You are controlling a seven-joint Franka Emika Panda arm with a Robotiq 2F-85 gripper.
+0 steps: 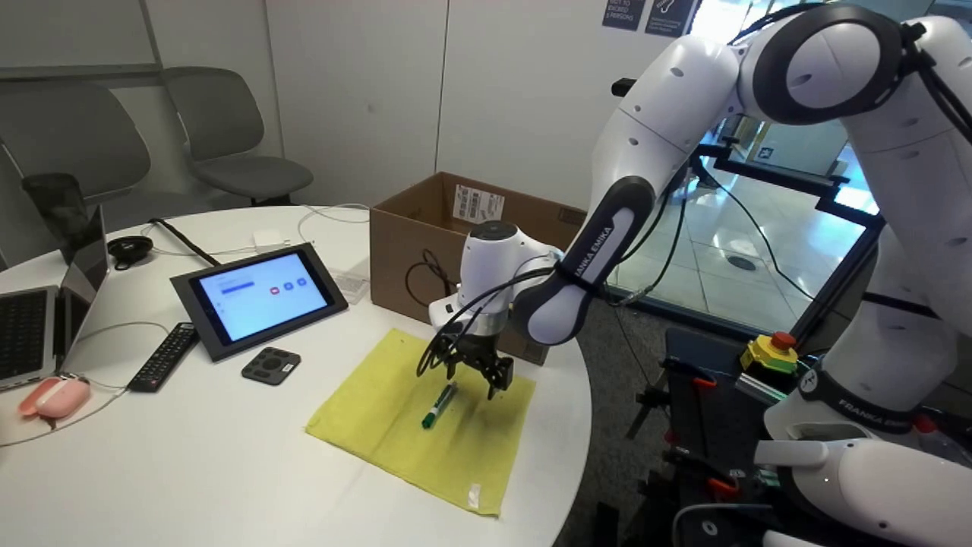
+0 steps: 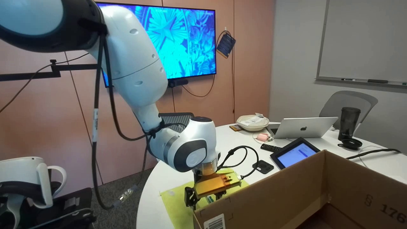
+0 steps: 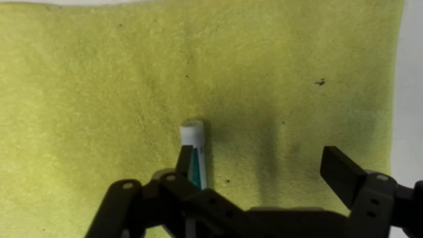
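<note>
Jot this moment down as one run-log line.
tool: open, above yellow cloth, holding nothing | green-and-white marker: lying on cloth, near tool | cardboard box: standing beside cloth

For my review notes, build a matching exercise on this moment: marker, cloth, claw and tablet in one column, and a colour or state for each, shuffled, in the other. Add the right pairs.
Column one
1. marker
2. cloth
3. claw
4. tablet

Column two
a. jaws apart, gripping nothing
b. yellow, spread out under the marker
c. black frame, lit screen
d. green and white, lying down

Right pairs: 1-d, 2-b, 3-a, 4-c
</note>
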